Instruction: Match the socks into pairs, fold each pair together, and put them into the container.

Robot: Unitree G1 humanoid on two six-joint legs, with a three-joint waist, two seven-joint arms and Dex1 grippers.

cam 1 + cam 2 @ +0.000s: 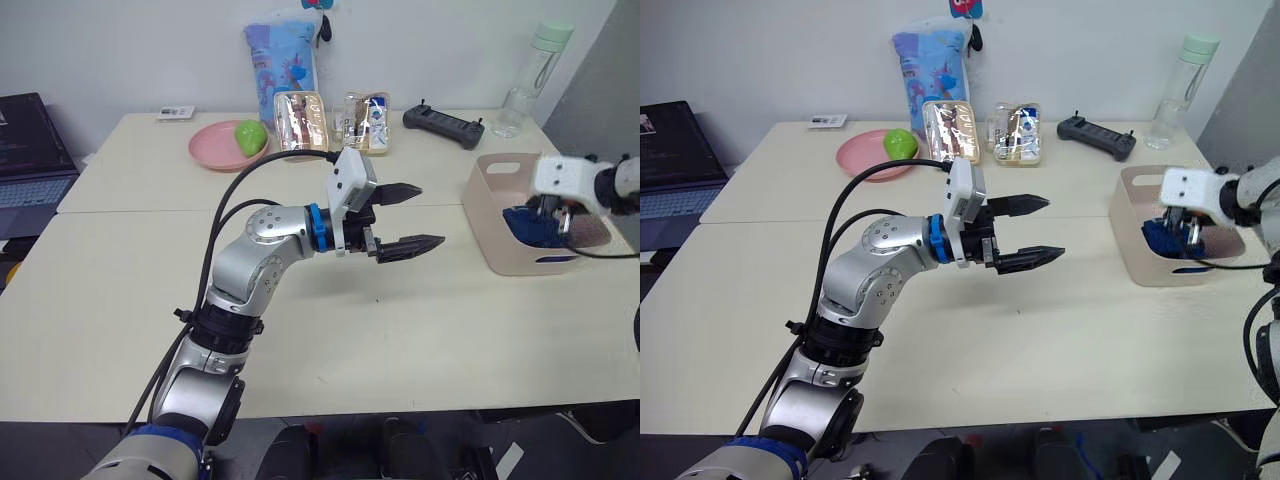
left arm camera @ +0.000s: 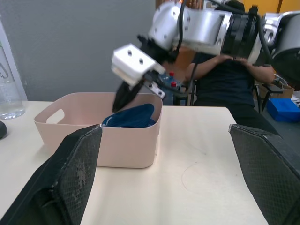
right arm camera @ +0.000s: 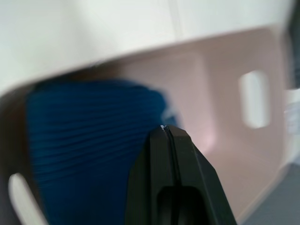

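Over the bare cream table (image 1: 120, 330), the left gripper (image 1: 408, 217) hovers mid-table with its 2 black, ridged fingers spread wide apart and holding nothing, apparently waiting clear of the work. To the right, the right gripper (image 2: 125, 96) dips inside the container (image 1: 495, 225), a pale pink plastic tub with rounded corners, sloping walls and slot handles. Its 2 fingers are pressed together, tips just beside the socks (image 3: 79, 140). These lie bundled in the tub, a soft ribbed knit in dark blue, seemingly just deposited there. Along the far edge stand a round pink plate (image 1: 215, 148) bearing a green fruit (image 1: 250, 135), 2 clear snack boxes (image 1: 302, 122), a black controller (image 1: 443, 126) and a clear bottle (image 1: 530, 80).
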